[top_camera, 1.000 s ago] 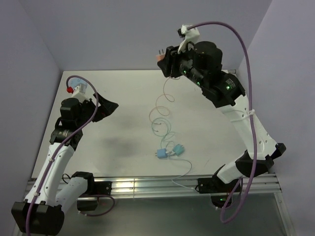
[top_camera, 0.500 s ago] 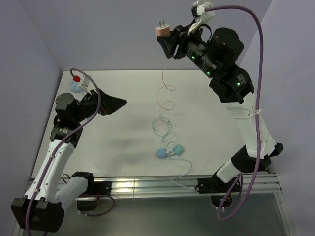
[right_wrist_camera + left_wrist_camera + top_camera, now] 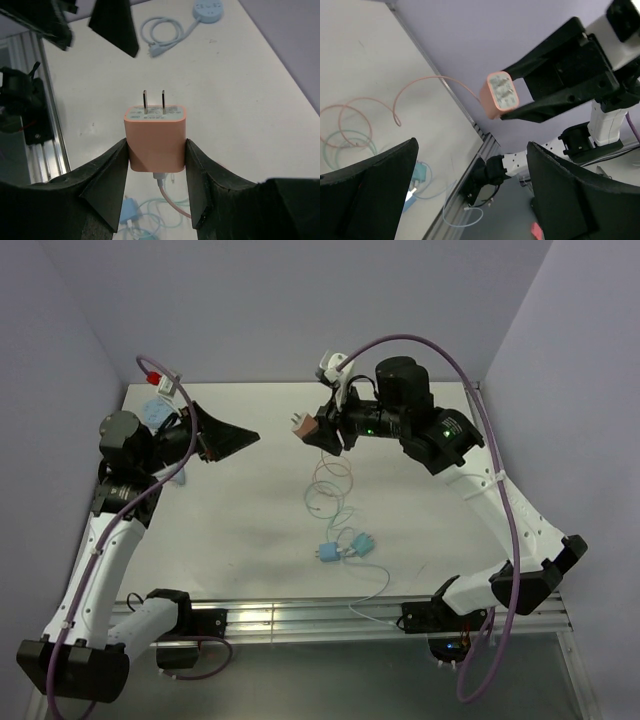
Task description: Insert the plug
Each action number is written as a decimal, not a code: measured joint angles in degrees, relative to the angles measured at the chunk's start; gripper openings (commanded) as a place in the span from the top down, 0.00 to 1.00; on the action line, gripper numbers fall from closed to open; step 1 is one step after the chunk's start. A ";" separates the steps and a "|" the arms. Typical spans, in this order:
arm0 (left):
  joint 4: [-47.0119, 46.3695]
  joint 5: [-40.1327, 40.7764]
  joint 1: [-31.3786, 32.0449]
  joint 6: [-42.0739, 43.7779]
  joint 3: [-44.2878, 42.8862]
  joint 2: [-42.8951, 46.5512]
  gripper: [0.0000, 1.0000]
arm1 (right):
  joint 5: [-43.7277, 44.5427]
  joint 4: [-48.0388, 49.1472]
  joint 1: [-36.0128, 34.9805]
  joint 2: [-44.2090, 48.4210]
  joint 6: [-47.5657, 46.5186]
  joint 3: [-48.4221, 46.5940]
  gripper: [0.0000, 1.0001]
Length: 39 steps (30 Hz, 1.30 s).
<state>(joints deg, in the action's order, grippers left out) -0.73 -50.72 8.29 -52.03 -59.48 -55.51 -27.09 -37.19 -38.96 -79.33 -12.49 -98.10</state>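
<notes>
1. My right gripper (image 3: 155, 146) is clamped on the pink plug (image 3: 155, 135). 1 finger (image 3: 107, 172) presses on its left side and the other finger presses on its right side, so the plug sits right between them.
2. The 2 metal pins of the plug stick out past my fingertips. They point toward my left gripper (image 3: 250, 436).
3. The plug is up in the air and does not touch the table (image 3: 230, 530). It hangs over the far part of the table, near the middle of the far edge.
4. The pink cable (image 3: 330, 472) comes out of the back of the plug, drops down and lies in loops on the table. It lies beside the loops of a light green cable (image 3: 322, 502).
5. My left gripper is wide open with nothing in it. It is in the air over the left side of the table, well apart from the plug and facing it.
6. 2 small blue blocks (image 3: 345, 546) lie close to the near edge. A round blue socket (image 3: 207, 9) lies near the far left corner.
7. A moment ago I held the plug much higher, up in front of the back wall, with its pins pointing up. Now it is lower and its pins point sideways.
8. My left gripper has moved higher above the table. More of the pink cable now lies in loops. The small blue blocks have not moved.
</notes>
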 measured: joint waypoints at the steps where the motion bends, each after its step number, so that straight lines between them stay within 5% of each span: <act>1: 0.57 -0.28 0.31 0.02 -0.02 -0.66 0.03 | -0.20 -0.61 -0.57 0.00 -0.79 0.11 1.00; 25: 7.37 1.27 13.86 0.31 -0.31 -8.11 0.11 | -4.07 -4.44 -5.11 -1.81 -5.86 4.68 1.00; 31: 8.41 2.14 14.82 0.28 -0.33 -9.38 0.25 | -4.02 -4.94 -5.73 -2.05 -6.27 4.42 1.00; 39: 8.98 2.32 15.15 0.04 -0.31 -9.64 0.69 | -1.49 -5.40 -7.02 -3.69 -6.45 4.24 1.00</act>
<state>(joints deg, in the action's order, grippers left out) 8.25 -48.40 23.44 -51.99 -59.79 -65.14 -28.58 -42.59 -45.98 -83.02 -18.94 -93.86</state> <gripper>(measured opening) 0.423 0.527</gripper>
